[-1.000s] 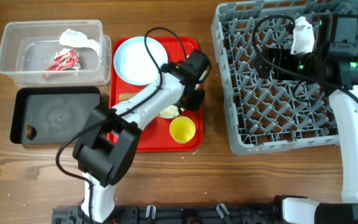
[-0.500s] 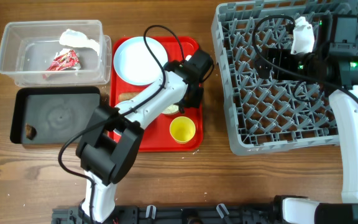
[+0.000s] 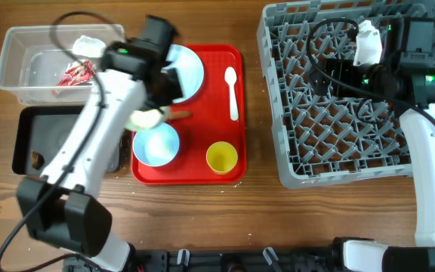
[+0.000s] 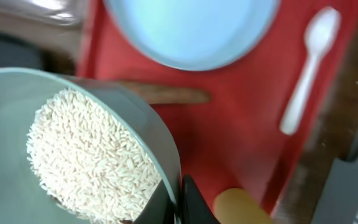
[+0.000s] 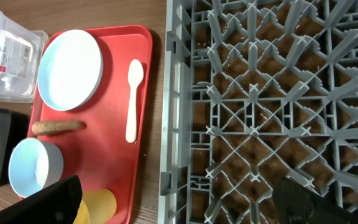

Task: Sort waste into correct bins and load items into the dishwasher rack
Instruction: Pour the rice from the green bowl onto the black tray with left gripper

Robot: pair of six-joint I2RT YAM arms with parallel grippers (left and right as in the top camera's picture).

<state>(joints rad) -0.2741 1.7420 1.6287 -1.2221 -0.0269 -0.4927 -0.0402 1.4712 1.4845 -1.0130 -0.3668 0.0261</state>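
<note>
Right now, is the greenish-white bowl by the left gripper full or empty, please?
Partly full: loose white rice lies heaped inside the pale greenish-white bowl.

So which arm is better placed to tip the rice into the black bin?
Left. The left end effector holds the pale greenish-white bowl of rice close to the black bin. The right end effector is open over the dishwasher rack, across the red tray from it.

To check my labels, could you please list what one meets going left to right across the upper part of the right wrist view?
Clear bin → plate → spoon → rack.
</note>
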